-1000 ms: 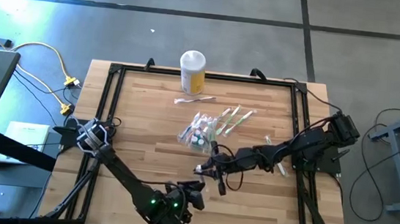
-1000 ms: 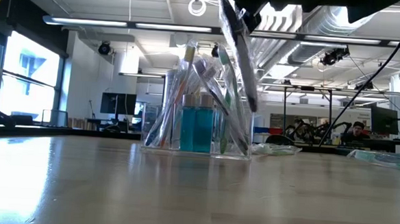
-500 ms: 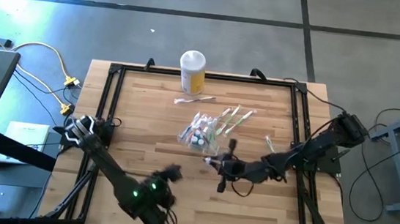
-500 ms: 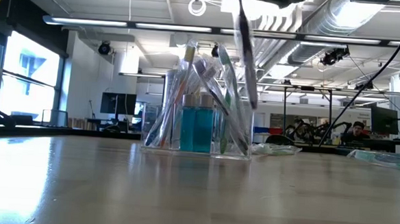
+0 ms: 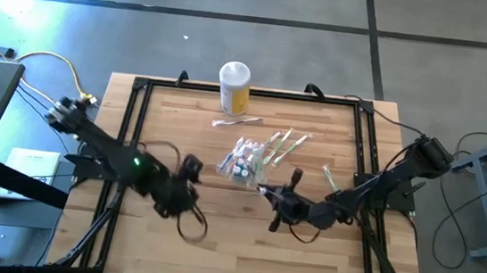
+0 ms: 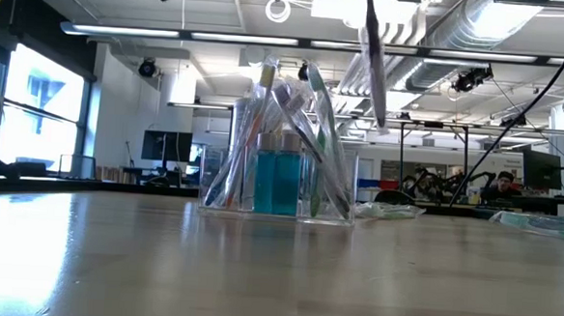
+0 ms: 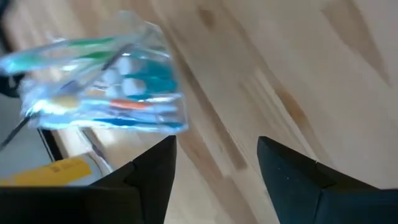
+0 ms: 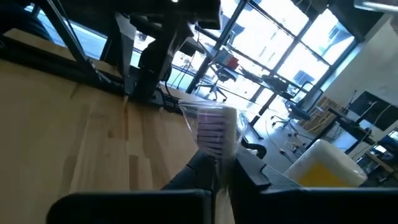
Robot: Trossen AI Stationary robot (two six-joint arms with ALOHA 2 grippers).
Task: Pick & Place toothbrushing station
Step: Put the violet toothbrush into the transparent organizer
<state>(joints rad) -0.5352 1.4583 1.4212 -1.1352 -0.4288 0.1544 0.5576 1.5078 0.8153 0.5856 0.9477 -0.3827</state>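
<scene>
Right hand (image 5: 275,196) beside toothbrushing station (image 5: 243,164)

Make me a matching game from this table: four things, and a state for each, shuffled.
Things:
1. toothbrushing station
2. yellow jar
3. left gripper
4. right gripper

States:
A. shut on a wrapped toothbrush
B. standing alone, white lid on
C. open and empty, beside the station
D. clear, upright, packed with toothbrushes

Pairs: 1-D, 2-B, 3-C, 4-A
</scene>
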